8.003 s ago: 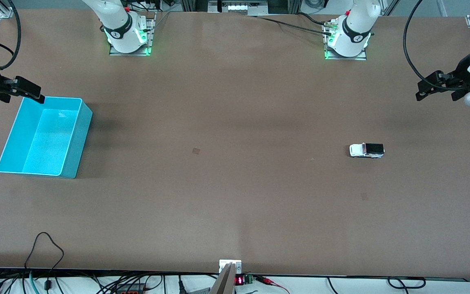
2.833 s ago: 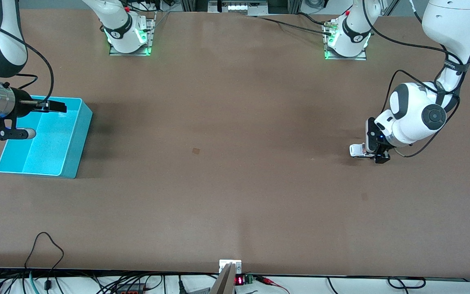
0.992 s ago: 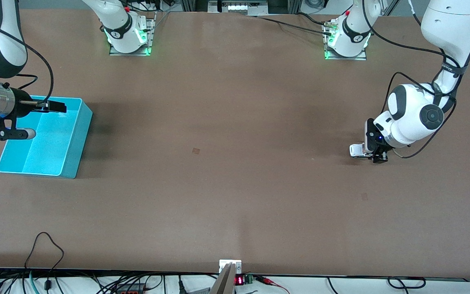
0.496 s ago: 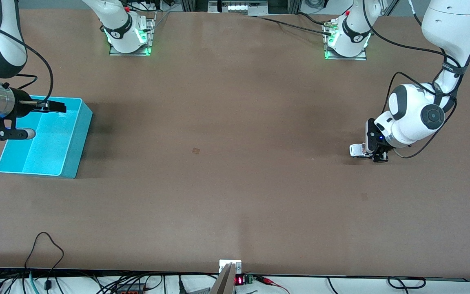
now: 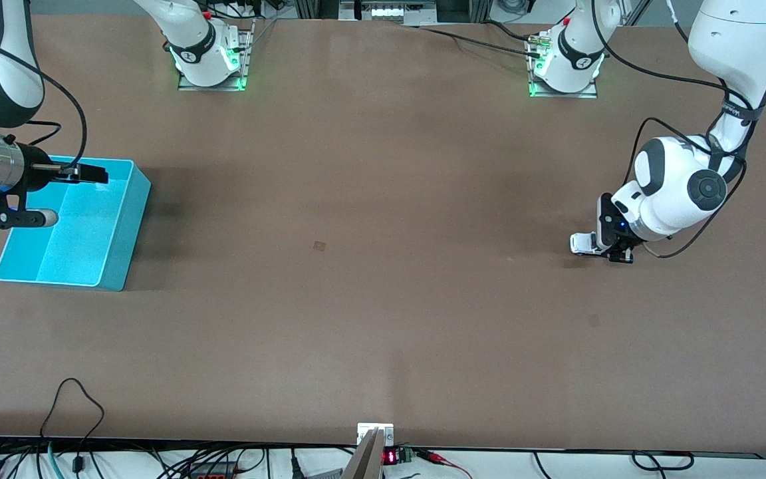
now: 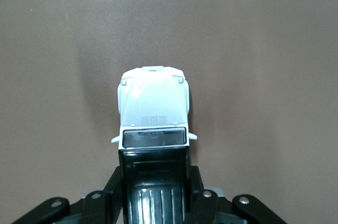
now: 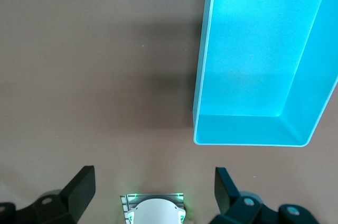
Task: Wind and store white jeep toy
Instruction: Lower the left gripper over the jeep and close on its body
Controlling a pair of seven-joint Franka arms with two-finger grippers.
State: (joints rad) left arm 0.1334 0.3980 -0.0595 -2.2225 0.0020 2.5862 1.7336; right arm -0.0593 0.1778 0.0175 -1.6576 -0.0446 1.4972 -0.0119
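The white jeep toy [image 5: 583, 243] is on the table toward the left arm's end; only its white hood shows past my left gripper [image 5: 612, 247]. In the left wrist view the jeep [image 6: 153, 129] has a white hood and a black roof, and the two fingers press on both sides of the black rear section. The left gripper is shut on the jeep. My right gripper [image 5: 77, 196] hangs open and empty over the turquoise bin [image 5: 127, 219], which also shows in the right wrist view [image 7: 248, 134] and is empty.
The right arm's base [image 7: 155, 211] shows in the right wrist view. The arm bases [image 5: 210, 56] stand along the table's edge farthest from the front camera. Cables lie past the table's near edge.
The left arm came down from the table's end onto the jeep and closed on its rear. In the last second the jeep and left gripper shifted only slightly. The right arm has moved down.
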